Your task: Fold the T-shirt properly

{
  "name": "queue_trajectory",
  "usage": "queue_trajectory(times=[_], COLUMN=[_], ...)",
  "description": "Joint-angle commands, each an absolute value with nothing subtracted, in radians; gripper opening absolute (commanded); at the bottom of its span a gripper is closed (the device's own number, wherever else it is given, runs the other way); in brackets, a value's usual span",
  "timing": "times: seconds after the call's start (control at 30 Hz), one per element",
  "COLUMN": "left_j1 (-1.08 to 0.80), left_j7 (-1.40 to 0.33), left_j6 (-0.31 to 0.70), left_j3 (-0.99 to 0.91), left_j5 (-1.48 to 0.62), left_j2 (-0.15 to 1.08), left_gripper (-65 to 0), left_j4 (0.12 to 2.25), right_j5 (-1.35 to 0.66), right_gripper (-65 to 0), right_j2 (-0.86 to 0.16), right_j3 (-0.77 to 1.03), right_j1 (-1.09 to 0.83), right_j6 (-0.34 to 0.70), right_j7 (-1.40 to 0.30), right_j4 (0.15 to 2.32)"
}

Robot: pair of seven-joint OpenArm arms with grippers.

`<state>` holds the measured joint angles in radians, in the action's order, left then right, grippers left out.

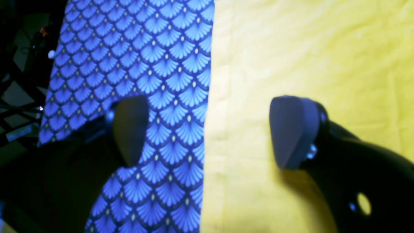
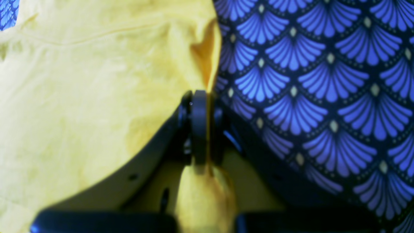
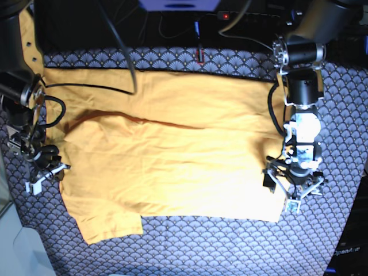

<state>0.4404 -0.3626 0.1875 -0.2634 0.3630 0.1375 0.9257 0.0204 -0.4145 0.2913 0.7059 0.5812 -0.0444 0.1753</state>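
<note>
Wrist views — right claw (image 2: 202, 129) pinches the T-shirt (image 2: 81, 97) edge; left claw (image 1: 207, 132) spread wide, seemingly above its hem.

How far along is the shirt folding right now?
Partly done. The T-shirt lies on the tablecloth, with its far side already folded over. In hand: the right pincer is shut on its edge; the left pincer hangs open over the opposite edge. The other folds remain.
</note>
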Motion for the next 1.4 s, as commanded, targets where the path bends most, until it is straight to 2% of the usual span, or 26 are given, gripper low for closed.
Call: queue_trajectory(times=[0.0,0.23,0.4,0.7,0.97,1.17,1.37], left_j1=[0.469,0.469,0.473,0.496,0.682,0.786,0.828], left_j7=[-0.340,-0.340,-0.338,-0.329,-0.150,-0.027,0.071], left_j6=[0.183,0.183,0.183,0.183,0.182,0.170,0.067], left_j3=[-0.262,-0.262,-0.262,-0.262,-0.269,-0.294,-0.401], left_j5=[0.363,0.363,0.363,0.363,0.361,0.361,0.361], left_j2=[0.145,0.145,0.140,0.128,0.148,0.153,0.182], left_gripper=[-8.0,-8.0,-8.0,-7.7,-7.7,-7.8,-8.1], left_j4=[0.943,0.941,0.941,0.891,0.529,0.344,0.225], right_j5=[0.021,0.021,0.022,0.024,0.025,0.027,0.027], right_gripper=[-65.0,-65.0,-65.0,-65.0,-65.0,-65.0,-65.0], right_j2=[-0.426,-0.395,-0.355,-0.346,-0.349,-0.349,-0.352], right_j3=[0.294,0.360,0.360,0.355,0.354,0.352,0.352], right_j1=[0.711,0.533,0.455,0.455,0.455,0.455,0.455], right_j6=[0.601,0.604,0.667,0.670,0.667,0.667,0.667], right_j7=[-0.050,-0.099,-0.134,-0.150,-0.150,-0.150,-0.150], right_j4=[0.211,0.552,0.714,0.727,0.727,0.727,0.727])
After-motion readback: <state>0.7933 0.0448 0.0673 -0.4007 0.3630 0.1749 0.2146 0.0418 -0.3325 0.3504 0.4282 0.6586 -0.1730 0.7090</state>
